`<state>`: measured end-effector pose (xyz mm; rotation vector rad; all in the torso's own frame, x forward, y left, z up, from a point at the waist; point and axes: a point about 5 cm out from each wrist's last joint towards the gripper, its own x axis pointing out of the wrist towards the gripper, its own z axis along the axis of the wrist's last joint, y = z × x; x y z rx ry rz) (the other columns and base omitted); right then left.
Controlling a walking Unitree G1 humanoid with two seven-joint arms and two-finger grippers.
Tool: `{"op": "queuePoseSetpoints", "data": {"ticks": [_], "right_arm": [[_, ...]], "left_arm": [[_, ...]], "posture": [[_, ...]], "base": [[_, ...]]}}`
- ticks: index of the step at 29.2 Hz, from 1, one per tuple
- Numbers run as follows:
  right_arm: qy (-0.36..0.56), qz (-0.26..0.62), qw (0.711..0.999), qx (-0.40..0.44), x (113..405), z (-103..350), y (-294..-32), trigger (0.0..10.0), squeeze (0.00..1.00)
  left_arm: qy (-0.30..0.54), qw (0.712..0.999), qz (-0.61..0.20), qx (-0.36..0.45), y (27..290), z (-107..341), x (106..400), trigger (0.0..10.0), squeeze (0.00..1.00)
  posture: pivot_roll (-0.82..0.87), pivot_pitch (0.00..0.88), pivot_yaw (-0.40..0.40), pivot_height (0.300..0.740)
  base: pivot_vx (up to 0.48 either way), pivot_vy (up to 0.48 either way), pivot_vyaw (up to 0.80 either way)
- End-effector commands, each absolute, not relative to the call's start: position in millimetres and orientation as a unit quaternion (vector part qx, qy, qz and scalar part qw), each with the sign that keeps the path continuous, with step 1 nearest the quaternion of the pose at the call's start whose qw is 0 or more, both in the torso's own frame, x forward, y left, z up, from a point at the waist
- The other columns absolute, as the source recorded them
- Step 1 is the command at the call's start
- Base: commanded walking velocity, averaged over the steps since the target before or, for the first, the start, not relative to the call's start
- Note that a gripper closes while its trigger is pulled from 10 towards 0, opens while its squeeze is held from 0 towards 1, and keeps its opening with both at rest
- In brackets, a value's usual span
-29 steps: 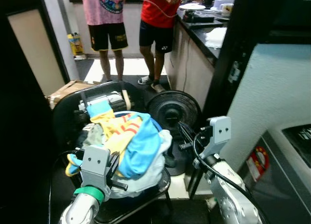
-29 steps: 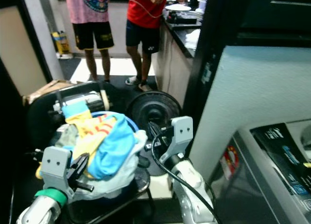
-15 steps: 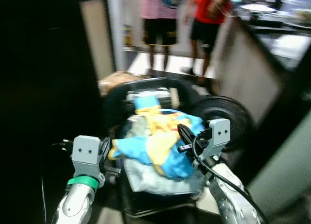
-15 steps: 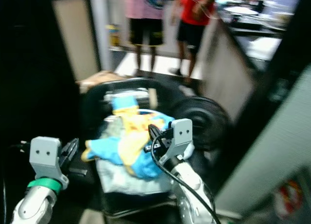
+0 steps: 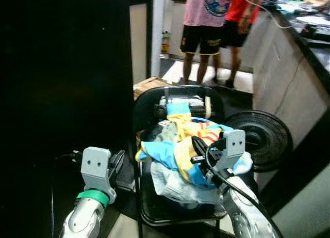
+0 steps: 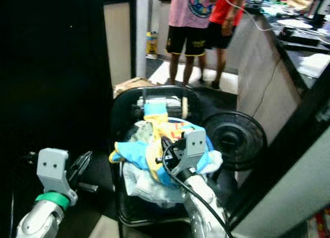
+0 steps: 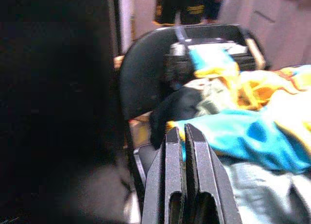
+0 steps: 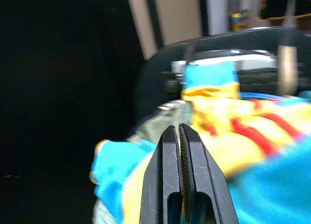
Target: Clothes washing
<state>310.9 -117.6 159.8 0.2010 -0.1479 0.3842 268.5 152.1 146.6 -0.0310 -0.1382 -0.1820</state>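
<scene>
A heap of clothes (image 5: 178, 160) in blue, yellow, red-striped and pale grey cloth fills the seat of a black chair (image 5: 149, 106). My right gripper (image 5: 199, 150) is shut and empty, hovering just over the near right side of the heap. The right wrist view has its closed fingers (image 8: 178, 131) pointing at the yellow and red-striped cloth (image 8: 233, 124). My left gripper (image 5: 119, 168) is shut, low at the chair's left side, apart from the clothes. Along its fingers (image 7: 179, 134) I see blue cloth (image 7: 243, 136) and the chair back (image 7: 141, 78).
A black floor fan (image 5: 264, 140) stands right of the chair. A dark wall panel (image 5: 67, 73) closes off the left. Two people (image 5: 211, 16) stand in the passage behind, beside a counter (image 5: 304, 47). A cardboard box (image 5: 147, 85) lies behind the chair.
The camera has swung left: the washer has left the right edge and the chair now sits centred. My right gripper now reaches over the heap; my left is beside the chair.
</scene>
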Motion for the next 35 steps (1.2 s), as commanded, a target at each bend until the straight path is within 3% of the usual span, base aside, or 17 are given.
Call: {"op": "queuePoseSetpoints", "data": {"ticks": [1, 5, 17, 35], "right_arm": [[-0.061, 0.177, 0.977, 0.105, 309.0, 152.1, -122.4, 10.0, 0.0], [-0.062, 0.172, 0.977, 0.107, 308.4, 151.5, -124.7, 10.0, 0.0], [-0.071, 0.186, 0.974, 0.111, 309.8, 155.8, -118.7, 10.0, 0.0], [-0.069, 0.186, 0.974, 0.109, 309.7, 156.1, -120.7, 10.0, 0.0]], "left_arm": [[-0.066, 0.993, -0.099, -0.018, 151.9, 148.1, 268.7, 10.0, 0.0], [-0.07, 0.992, -0.103, -0.028, 152.4, 150.7, 268.5, 10.0, 0.0], [-0.074, 0.992, -0.103, -0.027, 147.0, 150.2, 267.2, 10.0, 0.0], [-0.074, 0.992, -0.095, -0.042, 143.4, 150.8, 269.7, 10.0, 0.0]], "posture": [[-0.01, 0.007, 0.022, 0.74], [-0.01, 0.008, 0.023, 0.74], [0.0, 0.018, 0.012, 0.74], [-0.01, 0.022, 0.007, 0.74]], "base": [[0.0, 0.0, -0.8], [0.0, 0.0, -0.8], [0.0, 0.0, 0.0], [0.37, 0.0, 0.0]]}}
